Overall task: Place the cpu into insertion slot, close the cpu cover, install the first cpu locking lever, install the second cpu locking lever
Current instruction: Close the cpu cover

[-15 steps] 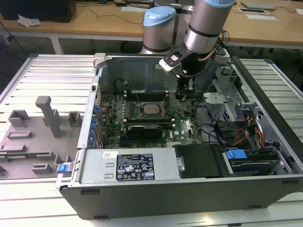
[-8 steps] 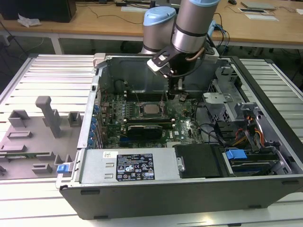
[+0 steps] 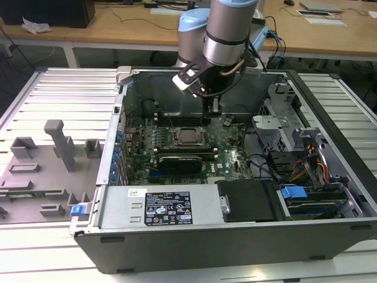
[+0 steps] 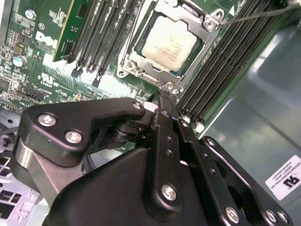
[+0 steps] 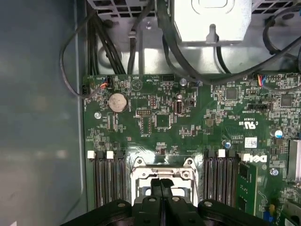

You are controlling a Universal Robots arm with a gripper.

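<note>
At the exterior view's left, the grey fixture tray (image 3: 59,144) lies outside the case wall (image 3: 112,159), well apart from the work. Inside, banks of memory slots (image 4: 101,33) stand on both sides of the insertion slot (image 3: 179,142), so open room there is tight. The cpu (image 4: 170,41) sits flat in the slot, with the cpu cover (image 4: 141,63) lying down around it as a frame. This looks like seating done and cover shut. A thin locking lever (image 4: 263,13) juts free from the socket's corner, apparently not latched. The gripper (image 5: 162,184) hangs just beyond the socket's far edge, fingers pressed together with nothing seen between them, probably so its narrow tip fits between the banks. To the right, the drive cage (image 3: 274,127) and cables (image 3: 306,165) hem in that side.
</note>
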